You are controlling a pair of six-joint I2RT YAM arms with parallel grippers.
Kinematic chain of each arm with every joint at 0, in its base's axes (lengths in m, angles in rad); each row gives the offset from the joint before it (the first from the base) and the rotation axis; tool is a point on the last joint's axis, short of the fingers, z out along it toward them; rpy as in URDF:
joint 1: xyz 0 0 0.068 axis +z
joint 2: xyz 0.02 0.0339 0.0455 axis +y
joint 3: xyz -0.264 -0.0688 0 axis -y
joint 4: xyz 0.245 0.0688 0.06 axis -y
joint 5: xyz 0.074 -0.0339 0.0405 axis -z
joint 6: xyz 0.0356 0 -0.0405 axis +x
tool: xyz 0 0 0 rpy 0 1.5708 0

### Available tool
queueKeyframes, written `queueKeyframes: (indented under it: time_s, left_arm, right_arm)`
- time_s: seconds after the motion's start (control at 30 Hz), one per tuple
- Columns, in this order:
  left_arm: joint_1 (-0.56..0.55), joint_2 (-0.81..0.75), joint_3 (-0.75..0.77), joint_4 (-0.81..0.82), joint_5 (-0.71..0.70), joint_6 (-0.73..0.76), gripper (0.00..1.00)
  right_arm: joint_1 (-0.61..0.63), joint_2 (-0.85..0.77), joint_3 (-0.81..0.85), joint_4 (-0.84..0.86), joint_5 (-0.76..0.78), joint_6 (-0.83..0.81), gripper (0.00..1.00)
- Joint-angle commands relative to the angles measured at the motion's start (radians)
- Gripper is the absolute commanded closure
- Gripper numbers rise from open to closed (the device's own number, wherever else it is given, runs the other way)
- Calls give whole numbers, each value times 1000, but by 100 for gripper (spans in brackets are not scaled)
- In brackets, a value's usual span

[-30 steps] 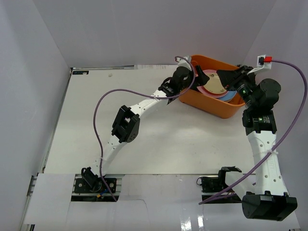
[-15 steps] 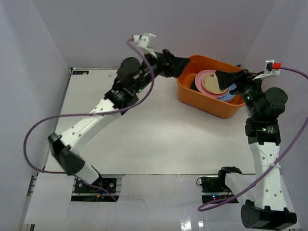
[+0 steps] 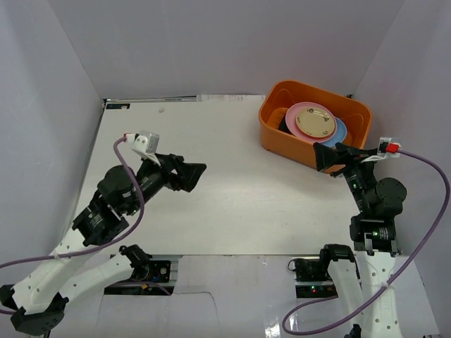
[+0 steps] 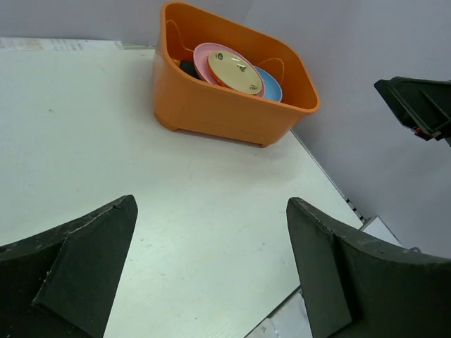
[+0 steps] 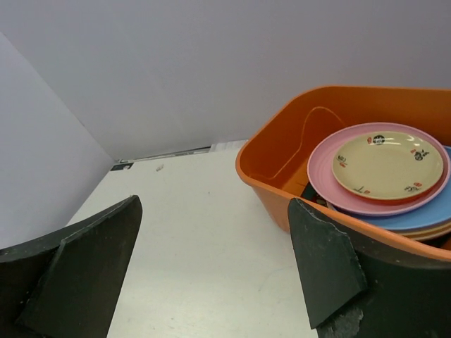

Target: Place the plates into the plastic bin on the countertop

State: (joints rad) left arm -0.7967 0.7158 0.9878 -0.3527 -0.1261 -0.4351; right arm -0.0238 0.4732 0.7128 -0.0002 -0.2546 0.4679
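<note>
The orange plastic bin (image 3: pixel 278 134) stands at the back right of the white countertop (image 3: pixel 232 197). In it a cream patterned plate (image 3: pixel 315 121) lies on a pink plate (image 3: pixel 294 115), with a blue plate (image 3: pixel 342 134) beneath them. A dark dish shows at the bin's left under the stack. My right gripper (image 3: pixel 320 158) hangs open and empty just in front of the bin's near wall. My left gripper (image 3: pixel 197 174) is open and empty over the middle left of the countertop, far from the bin. The left wrist view shows the bin (image 4: pixel 225 113) ahead and the right wrist view shows its rim (image 5: pixel 282 193) close by.
White walls enclose the countertop on three sides. Purple cables loop from both arms. The arm bases and a white strip lie along the near edge. A small mark sits near the back edge (image 3: pixel 161 110).
My right gripper opened and moved a little down and toward the near side. My left arm swung away from the bin to the middle left.
</note>
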Motion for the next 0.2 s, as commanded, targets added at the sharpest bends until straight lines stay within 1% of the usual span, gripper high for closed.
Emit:
queueKeyframes:
  time_s: [0.0, 0.17]
  left_arm:
    - [-2, -105, -8, -86, -72, 1, 2]
    - [-2, -108, 66, -109, -43, 41, 2]
  right_arm:
    - [5, -31, 23, 108, 3, 14, 10]
    - [5, -10, 180, 60, -9, -6, 10]
